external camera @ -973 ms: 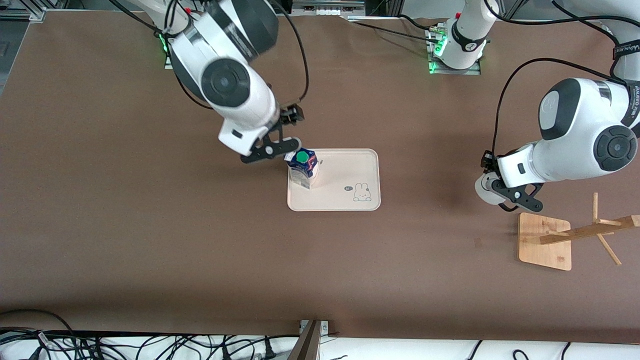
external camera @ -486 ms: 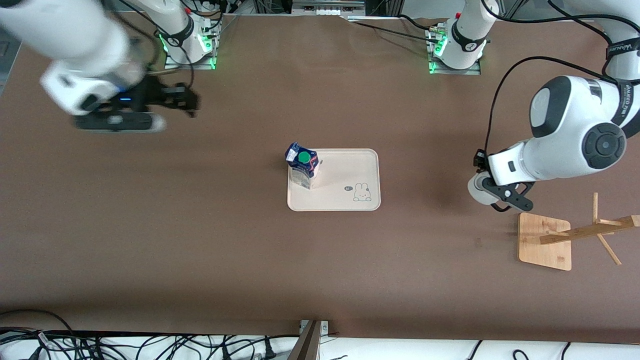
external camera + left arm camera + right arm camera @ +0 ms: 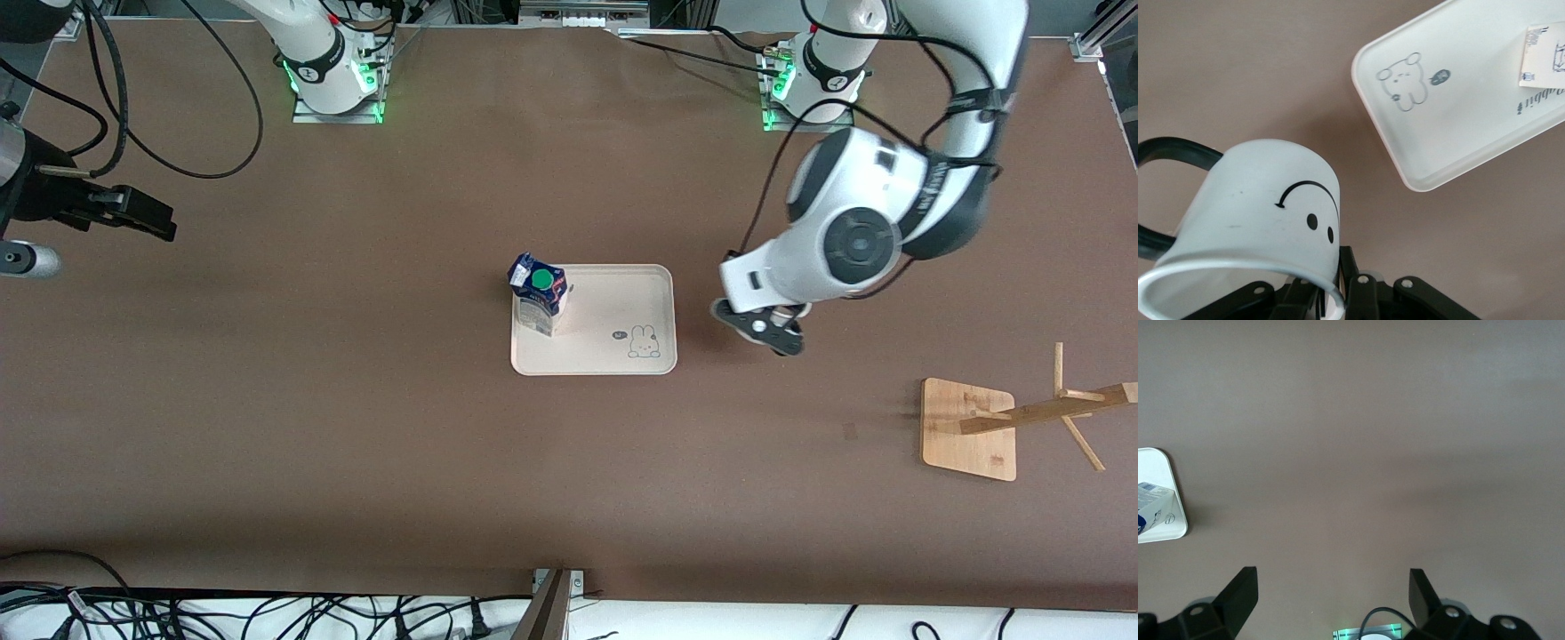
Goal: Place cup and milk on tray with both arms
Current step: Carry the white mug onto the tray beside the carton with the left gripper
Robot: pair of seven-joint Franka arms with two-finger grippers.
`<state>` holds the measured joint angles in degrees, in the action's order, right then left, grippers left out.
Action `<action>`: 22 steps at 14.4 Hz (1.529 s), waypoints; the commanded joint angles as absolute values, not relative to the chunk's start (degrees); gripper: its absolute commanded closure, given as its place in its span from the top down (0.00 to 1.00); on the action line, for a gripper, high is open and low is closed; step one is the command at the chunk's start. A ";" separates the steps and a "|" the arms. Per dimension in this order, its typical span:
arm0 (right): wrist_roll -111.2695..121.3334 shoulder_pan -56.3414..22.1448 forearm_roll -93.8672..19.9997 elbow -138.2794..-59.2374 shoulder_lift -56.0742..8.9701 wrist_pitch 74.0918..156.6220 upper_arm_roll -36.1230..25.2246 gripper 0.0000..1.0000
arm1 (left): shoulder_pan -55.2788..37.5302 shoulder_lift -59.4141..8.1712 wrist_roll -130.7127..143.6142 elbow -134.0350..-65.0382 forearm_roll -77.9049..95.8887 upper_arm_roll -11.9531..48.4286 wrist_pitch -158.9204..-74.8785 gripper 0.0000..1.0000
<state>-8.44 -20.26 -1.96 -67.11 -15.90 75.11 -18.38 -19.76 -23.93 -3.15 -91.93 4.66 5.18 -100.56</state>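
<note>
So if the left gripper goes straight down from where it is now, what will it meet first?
Probably bare table, not the tray. The left gripper, shut on the cup, hangs just off the tray's bunny end, toward the left arm's end of the table. The cup would touch first; its height is unclear.

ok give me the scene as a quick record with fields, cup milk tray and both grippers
milk: upright on the tray, at its right-arm end
tray: mid table, bunny corner bare
cup: held tilted at its rim, in the air, not yet on the tray
left gripper: shut on the cup, over the table beside the tray
right gripper: open, empty, waiting at the right arm's end of the table
rack: empty
</note>
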 commanded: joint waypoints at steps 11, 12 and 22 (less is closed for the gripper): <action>-7.21 3.25 0.09 -76.62 -10.65 82.84 -0.36 1.00 | -32.78 -39.90 1.76 -83.50 4.83 4.13 -105.64 0.00; -6.08 4.64 0.26 -78.90 -9.07 86.27 0.87 1.00 | -32.87 -40.25 1.76 -82.97 4.83 3.87 -105.64 0.00; -1.59 3.34 4.92 -84.46 -6.24 93.95 2.29 1.00 | -33.84 -42.89 1.84 -79.89 3.87 3.34 -105.03 0.00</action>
